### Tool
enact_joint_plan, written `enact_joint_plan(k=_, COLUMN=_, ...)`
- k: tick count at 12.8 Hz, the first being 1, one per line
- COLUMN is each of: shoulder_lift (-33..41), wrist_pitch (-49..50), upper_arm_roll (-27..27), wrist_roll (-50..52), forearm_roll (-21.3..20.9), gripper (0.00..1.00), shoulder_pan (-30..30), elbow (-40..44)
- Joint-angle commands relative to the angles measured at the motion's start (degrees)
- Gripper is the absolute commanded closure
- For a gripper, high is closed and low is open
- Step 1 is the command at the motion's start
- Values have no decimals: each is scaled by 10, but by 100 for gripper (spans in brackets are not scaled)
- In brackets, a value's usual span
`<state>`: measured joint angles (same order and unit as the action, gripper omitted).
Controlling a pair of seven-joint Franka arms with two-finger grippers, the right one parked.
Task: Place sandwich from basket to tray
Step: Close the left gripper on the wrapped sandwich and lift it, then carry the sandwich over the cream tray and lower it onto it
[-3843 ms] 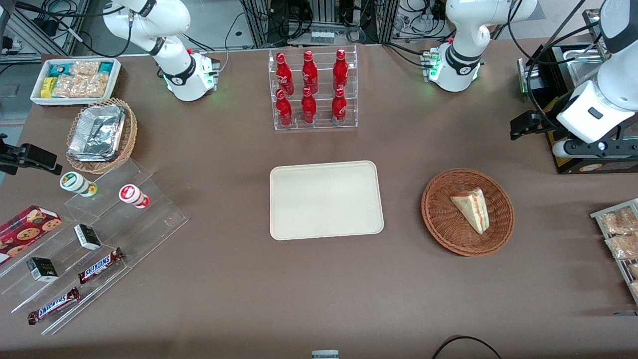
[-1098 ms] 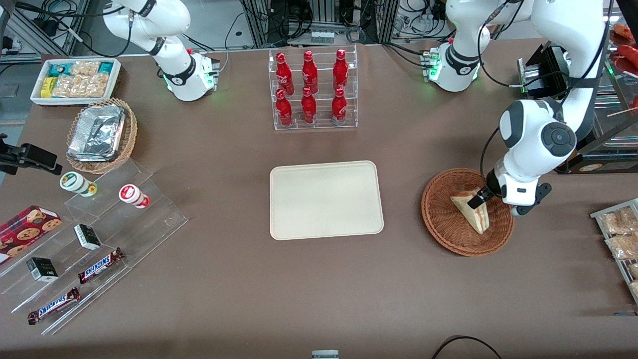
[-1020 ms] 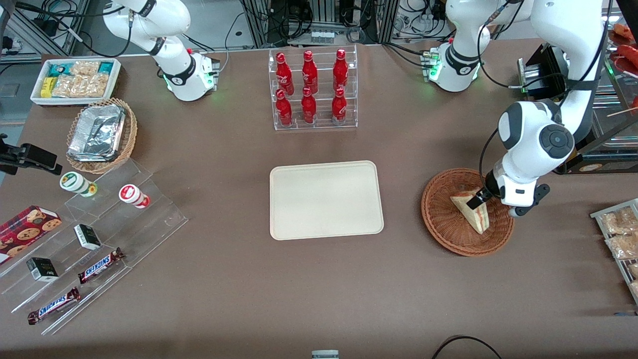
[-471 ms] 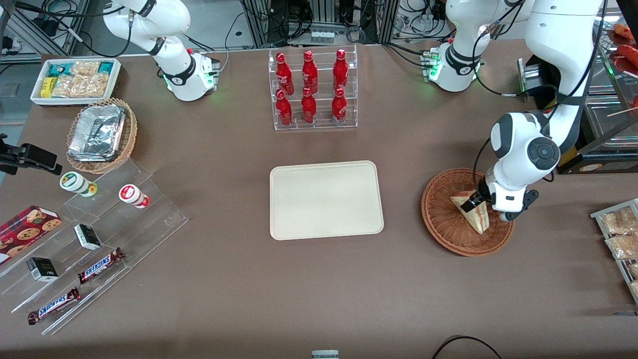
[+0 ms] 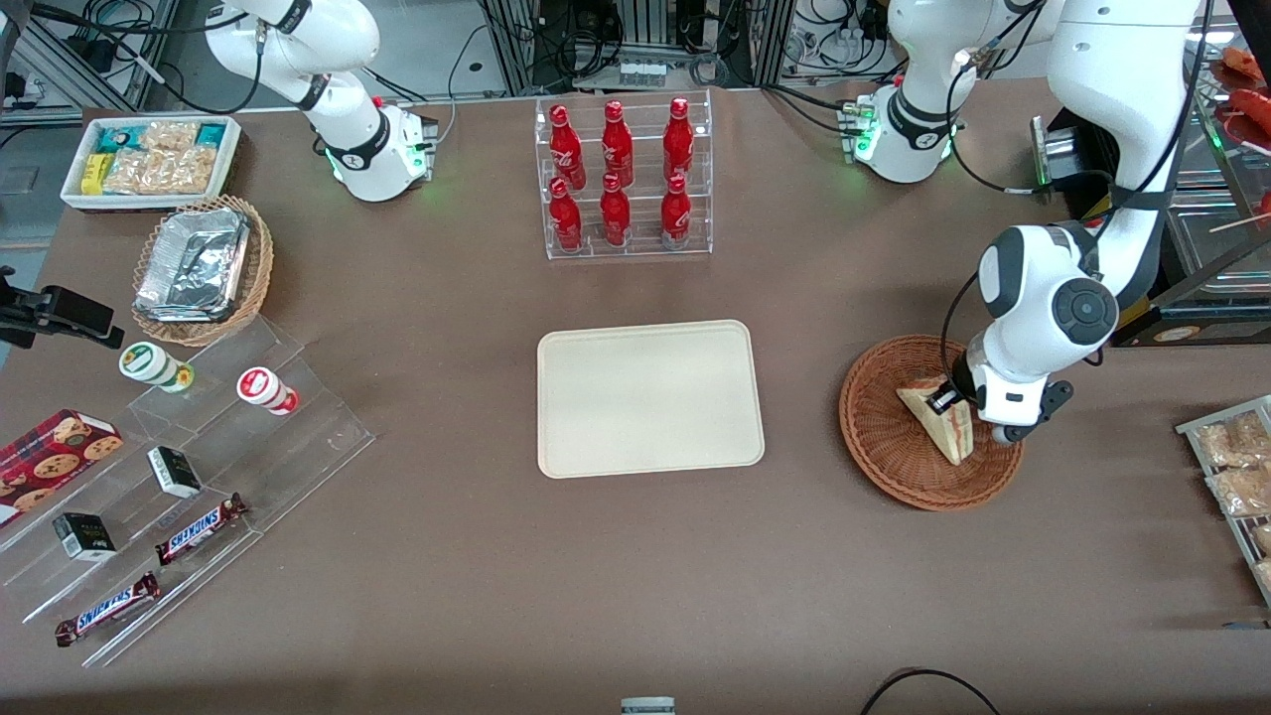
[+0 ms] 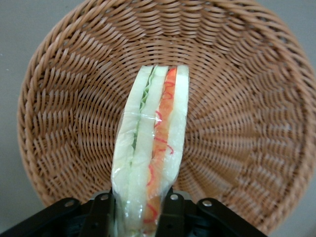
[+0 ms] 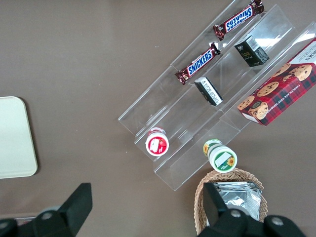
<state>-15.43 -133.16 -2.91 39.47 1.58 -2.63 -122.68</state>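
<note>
The table point(image 5: 635, 556) fills the front view, though its corners and both short ends run out of frame. At its centre lies the tray point(image 5: 650, 397), bare and whole in that view; the right wrist view catches only one end of it, with two rounded corners.

Toward the working arm's end, at about 3 o'clock from the tray and well apart from it, sits the basket point(image 5: 884, 437). The arm's white wrist covers part of its rim at 2 to 3 o'clock. In the left wrist view the basket point(image 6: 237, 98) is cut off along one side.

The sandwich point(image 5: 943, 437) is in the basket, its wide end hidden under the wrist, its point toward 5 o'clock. The left wrist view shows the sandwich point(image 6: 150, 153) edge-on, with green and orange-red filling stripes.

The gripper point(image 5: 939, 401) is down in the basket over the sandwich's wide end. Its two black fingers point(image 6: 101, 217) press against either bread face, jaws closed narrow on the sandwich; the fingertips themselves are hidden by the wrap.
</note>
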Motion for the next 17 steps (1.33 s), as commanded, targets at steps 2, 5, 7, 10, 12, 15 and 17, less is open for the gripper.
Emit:
enact_joint_plan(k=2, shoulder_lift=3, wrist_pitch=116, upper_arm_roll=-30, wrist_roll=-11, forearm_roll=2, gripper=100, shoulder_pan=-4, elbow=94)
enact_joint_plan(k=5, shoulder_lift=-4, wrist_pitch=120, upper_arm_roll=-91, wrist_roll=-11, forearm_roll=-19, gripper=100, shoulder_pan=-4, elbow=111)
enact_joint_plan(k=7, shoulder_lift=-24, wrist_pitch=121, upper_arm_roll=-145, wrist_roll=-5, forearm_roll=-55, gripper=100, shoulder_pan=-4, elbow=125)
enact_joint_plan(k=10, shoulder_lift=-69, wrist_pitch=118, upper_arm_roll=-207, wrist_roll=3, forearm_roll=-61, gripper=100, shoulder_pan=-4, elbow=166)
enact_joint_plan(k=12, shoulder_lift=-94, wrist_pitch=114, upper_arm_roll=-222, wrist_roll=34, forearm_roll=-81, gripper=100, shoulder_pan=-54, elbow=190)
enact_joint_plan(k=15, shoulder_lift=-180, wrist_pitch=117, upper_arm_roll=-221, wrist_roll=138, forearm_roll=-107, gripper=100, shoulder_pan=-129, elbow=289)
enact_joint_plan(k=17, shoulder_lift=-254, wrist_pitch=117, upper_arm_roll=-220, wrist_roll=205, forearm_roll=-153, gripper=100, shoulder_pan=-185, elbow=366)
